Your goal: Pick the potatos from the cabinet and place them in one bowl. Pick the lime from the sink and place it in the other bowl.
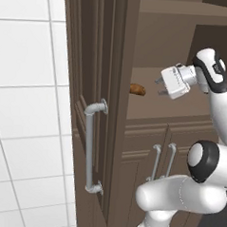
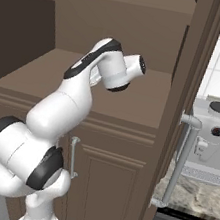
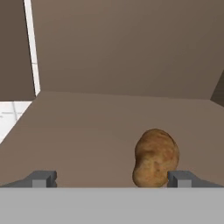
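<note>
You are facing the cabinet [image 1: 98, 48], the biggest thing here, with its panelled door swung open toward you so the long bar handle [image 1: 89, 147] sticks out on the left of the left base view. That open door is what gives the arm a way in to the shelf [image 2: 135, 93] behind it, a flat brown board above the low paired doors.

Your arm reaches up and forward over that shelf, wrist bent so the hand [image 1: 160, 87] points sideways along the board and not down at it, which suits a thing lying low at the back.

To the right of the door, in the right base view, a coffee machine [image 2: 210, 141] stands on a stone worktop [image 2: 189, 196], well apart from where you are working.

The hand is spread wide with nothing in it. In the hand view its two tips sit at the bottom, far apart.

One potato [image 3: 155, 157] lies on the shelf, just in front of the hand and close to the right-hand tip [image 3: 181, 178], so it is off centre between the jaws. You likely need to shift sideways before closing, or the tip may nudge it away.
</note>
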Controlling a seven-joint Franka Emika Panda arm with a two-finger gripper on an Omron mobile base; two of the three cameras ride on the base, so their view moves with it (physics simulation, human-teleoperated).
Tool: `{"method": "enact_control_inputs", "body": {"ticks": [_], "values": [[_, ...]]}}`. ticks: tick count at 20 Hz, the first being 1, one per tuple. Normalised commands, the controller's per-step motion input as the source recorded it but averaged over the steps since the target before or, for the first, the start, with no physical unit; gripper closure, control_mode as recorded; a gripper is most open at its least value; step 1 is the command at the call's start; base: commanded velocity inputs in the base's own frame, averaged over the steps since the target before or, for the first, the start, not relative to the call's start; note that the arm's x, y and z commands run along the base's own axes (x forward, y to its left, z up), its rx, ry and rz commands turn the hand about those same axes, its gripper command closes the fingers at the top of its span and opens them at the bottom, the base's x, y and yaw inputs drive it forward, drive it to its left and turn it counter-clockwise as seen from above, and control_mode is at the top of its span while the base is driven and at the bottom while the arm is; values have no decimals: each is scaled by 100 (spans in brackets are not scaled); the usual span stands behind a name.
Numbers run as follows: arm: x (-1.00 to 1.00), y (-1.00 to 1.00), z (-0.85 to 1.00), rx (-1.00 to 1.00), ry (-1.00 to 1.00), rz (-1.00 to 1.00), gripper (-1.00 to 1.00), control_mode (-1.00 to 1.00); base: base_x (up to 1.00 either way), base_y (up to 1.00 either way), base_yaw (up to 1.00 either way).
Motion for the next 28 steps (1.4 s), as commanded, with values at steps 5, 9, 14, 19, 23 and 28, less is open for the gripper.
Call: {"method": "enact_control_inputs", "body": {"ticks": [5, 9, 14, 19, 23, 28], "values": [[14, 4, -13, 0, -3, 0, -100, -100, 0, 0, 0], [14, 8, -8, 0, -1, 0, -100, -100, 0, 0, 0], [10, 6, -2, 0, 0, 0, -100, -100, 0, 0, 0], [15, 2, -3, 0, 0, 0, -100, -100, 0, 0, 0], [18, 0, -10, 0, -1, -3, -100, -100, 0, 0, 0], [15, 0, -9, 0, 0, -4, -100, -100, 0, 0, 0]]}}
